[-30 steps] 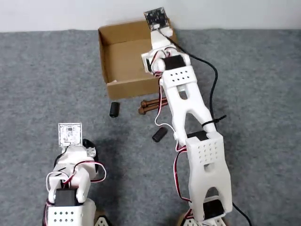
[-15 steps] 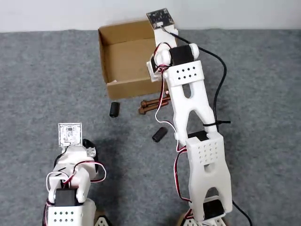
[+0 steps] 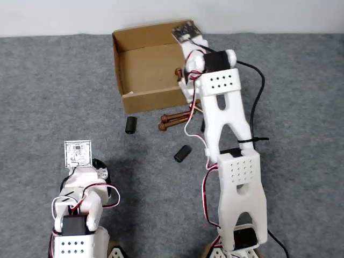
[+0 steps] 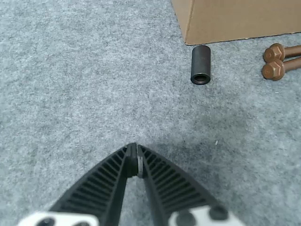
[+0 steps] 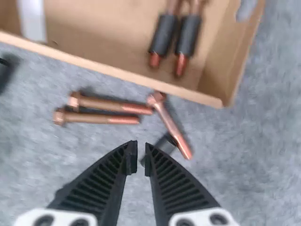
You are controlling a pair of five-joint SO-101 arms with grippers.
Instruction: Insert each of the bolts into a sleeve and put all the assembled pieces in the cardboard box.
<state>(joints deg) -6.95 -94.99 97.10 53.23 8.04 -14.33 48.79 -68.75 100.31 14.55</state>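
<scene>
cardboard box (image 3: 156, 99) sits open at the far side of the grey carpet (image 3: 64, 97). two assembled pieces (image 5: 162, 35) lie side by side inside it, toward its right side, each a dark sleeve with copper bolt ends poking out.

the right arm is stretched out to the box's right front corner. its right gripper (image 5: 140, 154) hangs over the carpet just outside the front wall, fingers barely parted — a thin slit with nothing in it.

in front of that wall two bare bolts (image 5: 110, 104) lie parallel and close together, heads pointing left in the high view. a third bolt (image 5: 170, 125) lies slanted by their threaded ends, its head close to the box wall. a small dark piece (image 5: 165, 141) shows just beside its shank, too hidden to name.

one loose sleeve (image 3: 130, 124) lies near the box's front left corner, left of the bolt heads. a second sleeve (image 3: 182, 153) lies farther toward the arms, apart from the rest.

the left arm is folded back at the near edge, well apart from the box — its left gripper (image 4: 135, 160) is over bare carpet, fingertips pressed together and empty.
</scene>
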